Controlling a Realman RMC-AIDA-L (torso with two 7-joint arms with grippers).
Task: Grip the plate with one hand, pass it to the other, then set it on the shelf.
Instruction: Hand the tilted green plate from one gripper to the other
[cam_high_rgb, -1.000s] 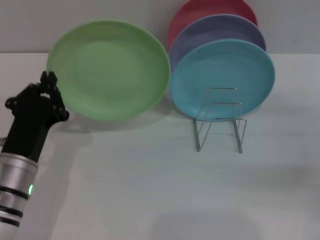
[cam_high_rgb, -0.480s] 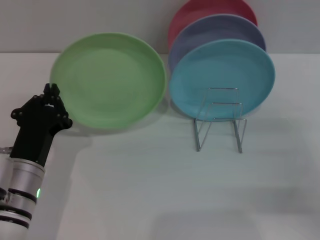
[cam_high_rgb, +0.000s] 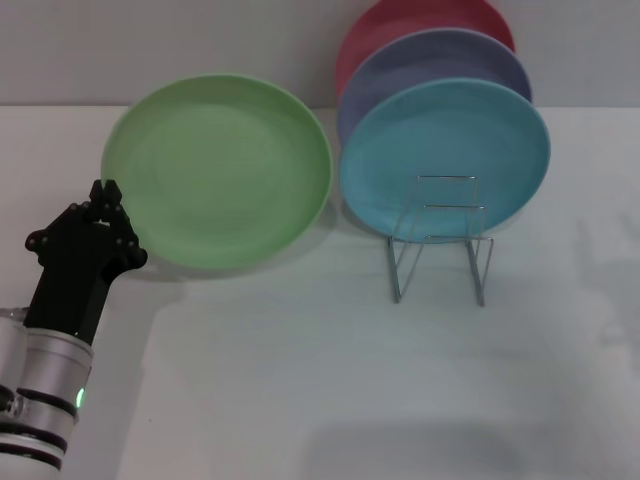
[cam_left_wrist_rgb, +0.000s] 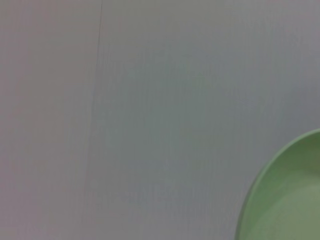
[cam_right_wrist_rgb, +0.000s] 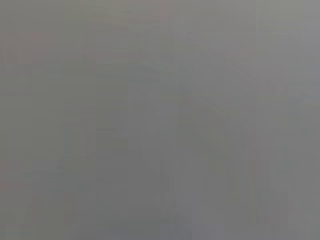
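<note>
The light green plate (cam_high_rgb: 215, 170) is at the left of the head view, tilted up with its face toward me, over the white table. My left gripper (cam_high_rgb: 105, 190) is shut on the plate's left rim and holds it. The plate's rim also shows in the left wrist view (cam_left_wrist_rgb: 287, 200). The silver wire shelf (cam_high_rgb: 440, 245) stands to the plate's right; its front loops hold nothing. My right gripper is out of view, and the right wrist view shows only plain grey.
A turquoise plate (cam_high_rgb: 445, 150) stands upright at the back of the shelf, with a lavender plate (cam_high_rgb: 440, 55) and a red plate (cam_high_rgb: 400, 20) behind it. The white table (cam_high_rgb: 320, 380) stretches in front. A grey wall lies behind.
My left gripper has come down and slightly right with the green plate, which now sits lower in the head view.
</note>
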